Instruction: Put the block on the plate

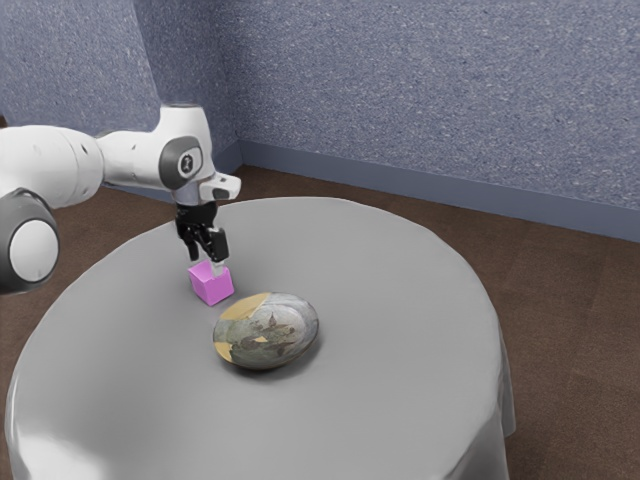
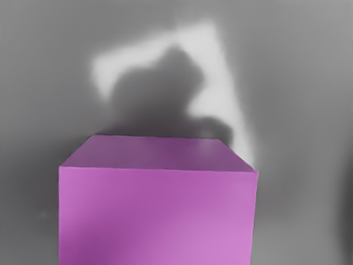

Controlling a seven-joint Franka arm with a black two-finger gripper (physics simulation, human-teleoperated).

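Pink block [image 1: 211, 289] is off the patterned plate [image 1: 266, 331] but near it, between ten and eleven o'clock from it in the exterior view. Black gripper [image 1: 206, 264] is right down at the block, at about twelve o'clock, though honestly I can't tell if it's open or gripping it.

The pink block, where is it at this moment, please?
In the exterior view, the pink block is at the lower end of the tool, beside the plate, toward the exterior view's left.
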